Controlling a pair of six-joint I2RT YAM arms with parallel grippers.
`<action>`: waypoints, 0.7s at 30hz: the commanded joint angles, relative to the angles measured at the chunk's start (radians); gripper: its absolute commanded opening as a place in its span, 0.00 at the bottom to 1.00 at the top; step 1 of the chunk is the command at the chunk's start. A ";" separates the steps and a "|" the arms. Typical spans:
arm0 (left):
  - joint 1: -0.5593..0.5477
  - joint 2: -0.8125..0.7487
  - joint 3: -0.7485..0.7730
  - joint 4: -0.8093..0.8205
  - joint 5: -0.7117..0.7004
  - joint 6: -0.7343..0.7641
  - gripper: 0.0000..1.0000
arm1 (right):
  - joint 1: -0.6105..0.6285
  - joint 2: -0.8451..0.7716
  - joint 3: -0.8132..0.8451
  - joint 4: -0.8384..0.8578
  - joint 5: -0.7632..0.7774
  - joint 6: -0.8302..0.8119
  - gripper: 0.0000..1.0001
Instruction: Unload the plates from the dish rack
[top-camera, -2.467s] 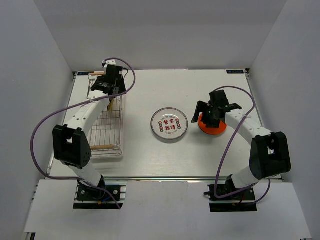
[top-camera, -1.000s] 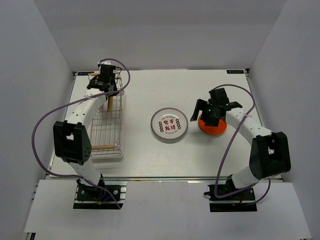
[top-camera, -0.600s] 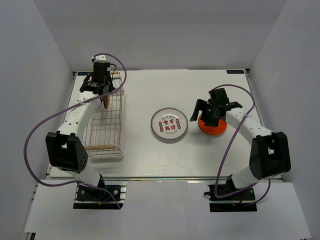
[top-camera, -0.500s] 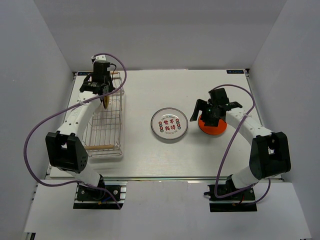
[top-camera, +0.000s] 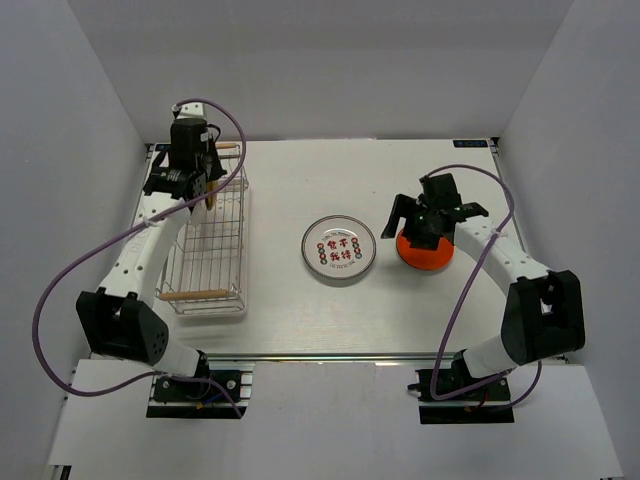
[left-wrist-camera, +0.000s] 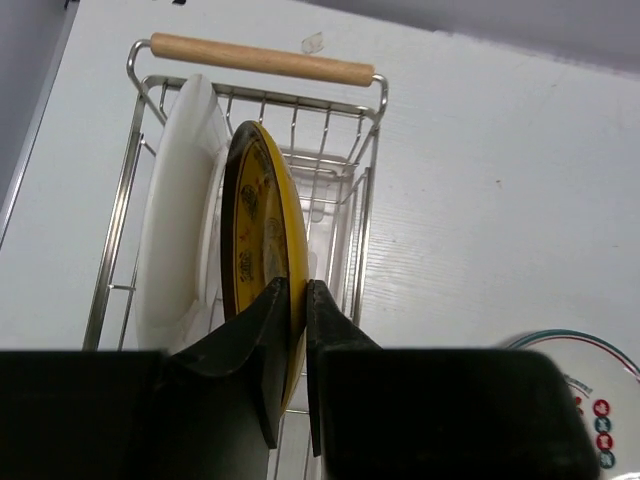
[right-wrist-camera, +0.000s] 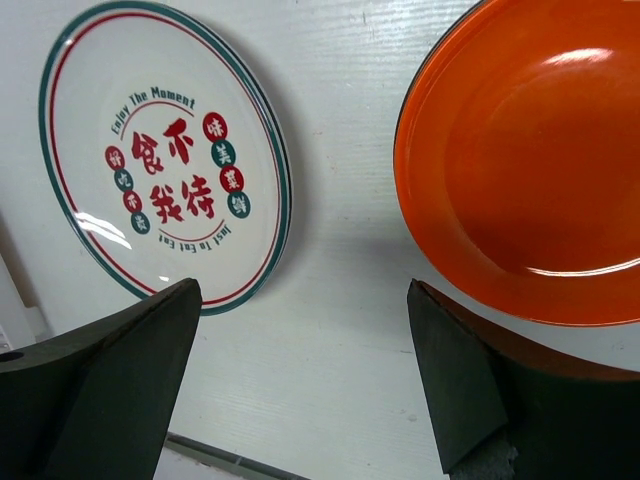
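The left gripper (left-wrist-camera: 290, 300) clamps the rim of the yellow-brown plate (left-wrist-camera: 255, 220), upright between its fingers with the dish rack (left-wrist-camera: 262, 60) beyond; stiff, probably slick and breakable, it wants this firm edge hold; the right gripper (right-wrist-camera: 300, 335) gapes empty.

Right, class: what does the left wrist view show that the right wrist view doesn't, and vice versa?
Left wrist only: the left gripper shut on the yellow plate, a white plate standing in the dish rack. Right wrist only: the orange plate, the open right gripper. Both: the ringed plate and the table.
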 joint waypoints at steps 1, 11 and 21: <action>-0.004 -0.087 0.030 0.044 0.062 0.012 0.00 | 0.003 -0.051 0.053 -0.010 0.046 -0.016 0.89; -0.015 -0.108 0.033 0.084 0.379 0.046 0.00 | 0.002 -0.106 0.048 -0.022 0.064 -0.052 0.89; -0.060 -0.047 0.090 0.011 0.677 0.179 0.00 | -0.001 -0.069 0.082 0.011 -0.067 -0.032 0.89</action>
